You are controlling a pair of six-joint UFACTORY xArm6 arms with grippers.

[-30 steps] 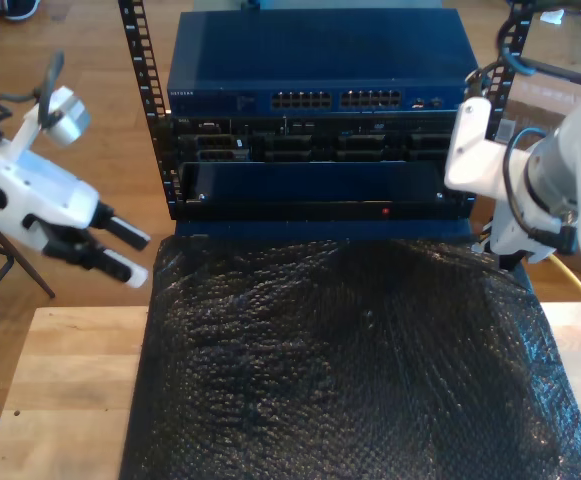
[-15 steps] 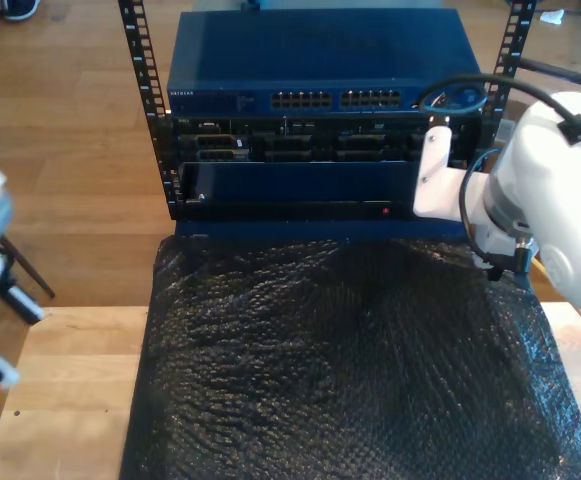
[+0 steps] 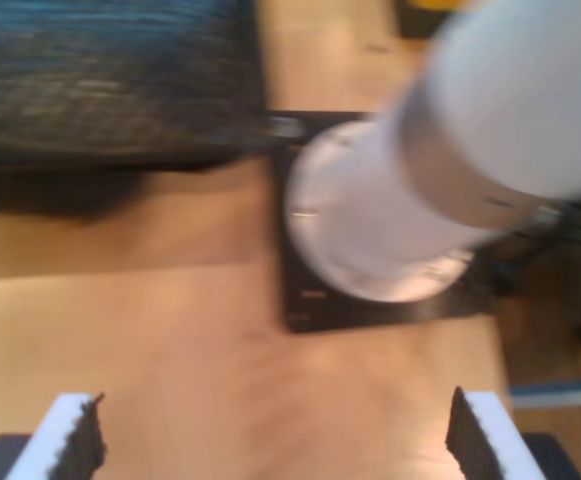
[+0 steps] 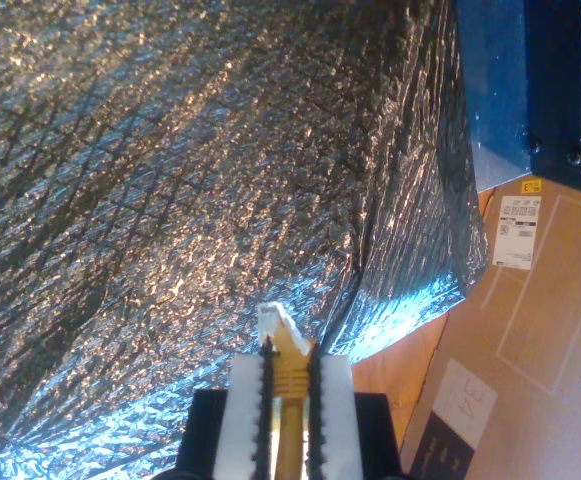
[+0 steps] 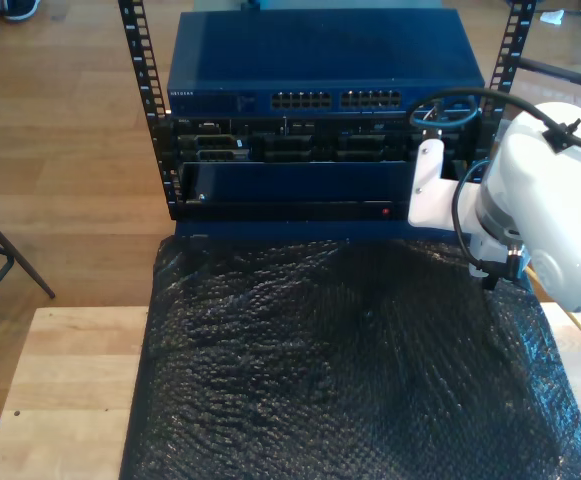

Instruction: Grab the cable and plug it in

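Second wrist view first, nearest my own fingers: my second gripper [image 4: 288,375] is clamped on the cable [image 4: 290,425], its yellow-orange jacket pinched between the white pads [image 4: 242,405] with the clear plug [image 4: 276,325] poking out just past the fingertips. Beyond the plug lies the black bubble wrap [image 4: 170,180], and past its edge a cardboard box [image 4: 540,290] and a corner of blue chassis [image 4: 495,90].

First wrist view shows my first gripper [image 3: 270,440] spread wide with nothing between its pads, over a bare wooden tabletop [image 3: 170,340]; further off, a blurred white arm base [image 3: 420,220] sits on a dark mounting plate [image 3: 300,300].

From the exterior view, an arm [image 5: 540,200] hangs at that view's right over the far edge of the bubble wrap, just in front of the rack [image 5: 310,150]. A sliver of yellow cable trails at the right edge. Behind it, the blue network switch [image 5: 320,70] shows its row of ports [image 5: 335,99].

I judge the grab done. What is left is carrying the plug up to a port, lining it up and pushing it home; the plug is not yet near the ports.
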